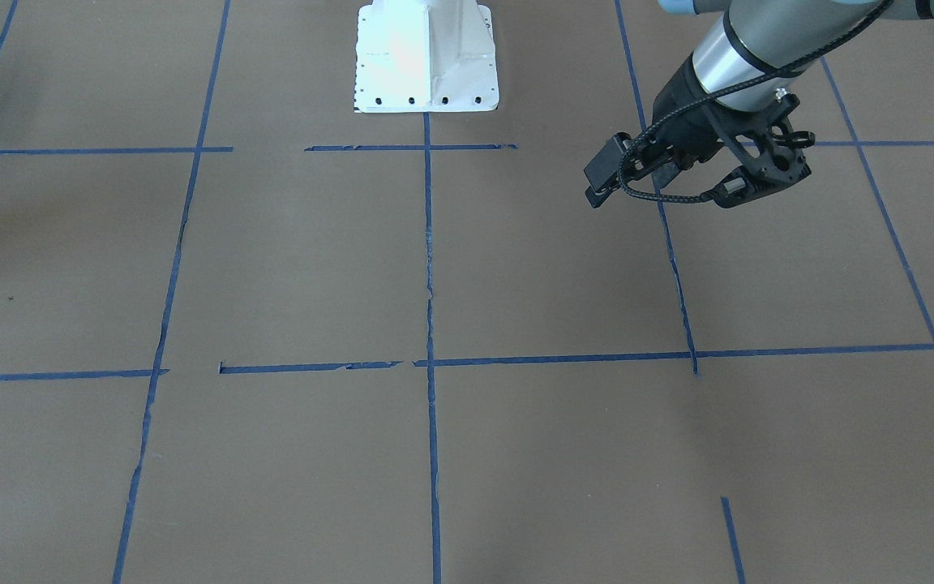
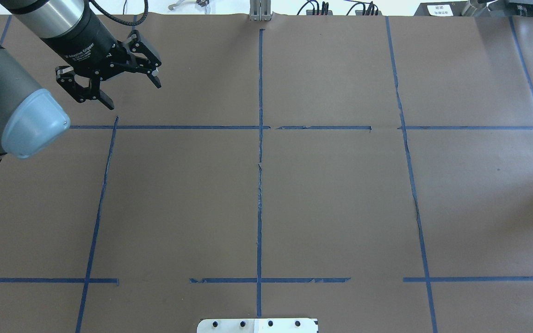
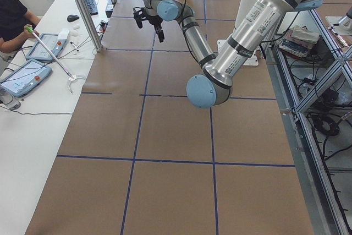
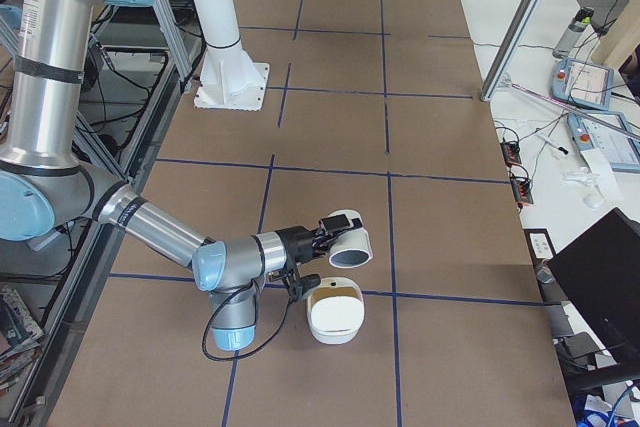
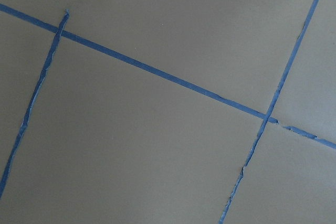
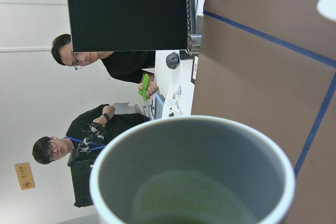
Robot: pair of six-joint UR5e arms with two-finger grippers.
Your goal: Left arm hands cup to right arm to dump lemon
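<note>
Where the cup (image 4: 350,244) sits: at the tip of the right gripper (image 4: 322,237), tipped on its side with its mouth toward the right-end camera, close over a white container (image 4: 335,317) standing at a blue tape line (image 4: 450,299).
Right gripper: seen only from the table's end, its fingers clamp the cup.
Lemon (image 6: 191,198): a yellow-green blur low inside the cup's grey wall in the right wrist view, with no outline to make out.
Cup, cut off: its lower rim runs out of the wrist view; handle and lettering are hidden.
Right arm (image 4: 150,227): outside the overhead and front-facing views.
Left gripper (image 2: 133,94): fingers spread wide, holding nothing, raised above the table (image 2: 340,194) on the robot's left side.
Left arm (image 2: 16,106): cropped by the overhead view's left edge.
Open room: the whole run of taped squares lies between the left gripper and the cup.
Edges: two people are beyond the table's edge, by a black monitor (image 6: 126,9).
</note>
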